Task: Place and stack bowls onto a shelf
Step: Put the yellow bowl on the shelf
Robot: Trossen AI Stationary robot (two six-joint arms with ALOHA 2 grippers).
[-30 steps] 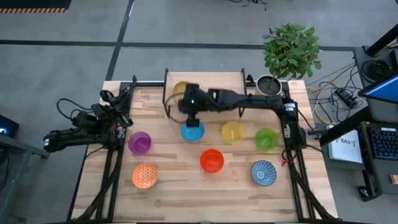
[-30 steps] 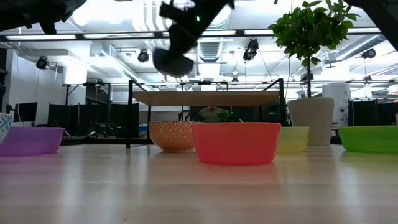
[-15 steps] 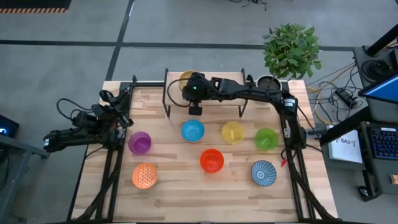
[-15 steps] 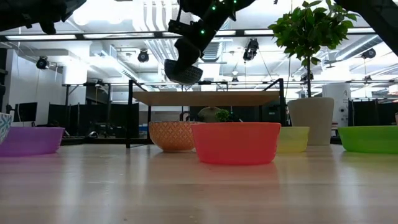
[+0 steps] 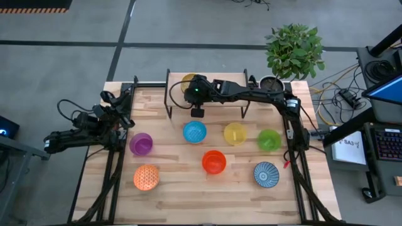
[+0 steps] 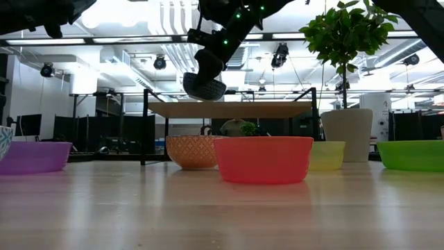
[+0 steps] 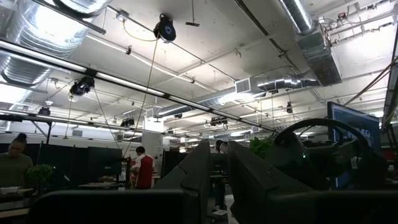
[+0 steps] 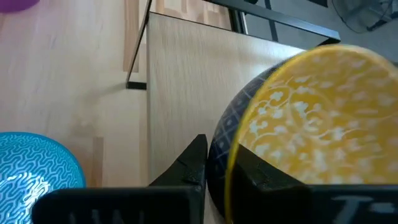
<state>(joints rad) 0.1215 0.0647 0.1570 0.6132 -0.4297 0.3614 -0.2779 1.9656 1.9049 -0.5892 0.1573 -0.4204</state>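
Right hand (image 5: 192,94) has swung up from over the blue bowl (image 5: 195,132) and now sits over the shelf's (image 5: 220,80) left end, clamped on the gold bowl's (image 8: 311,130) rim, just above the board. Drop-off looks close. Arm's stretched across, wrist tipped down. Left hand (image 5: 119,119) idles at the surface's left edge, fingers nearly together.

The setting is a large open-plan lab or industrial workspace. Evidence: an exposed ceiling with ventilation ducts (image 7: 311,37), pipes and long strip lights (image 6: 139,38); hanging cable reels (image 7: 164,28); a bare grey concrete floor (image 5: 188,25) around the wooden table (image 5: 188,201). A side desk carries a keyboard (image 5: 384,150) and loose cables (image 5: 339,97). Dark partitions (image 6: 104,132) and monitors stand in the background, with people (image 7: 143,171) among them. A potted plant (image 5: 294,50) sits at the table corner.
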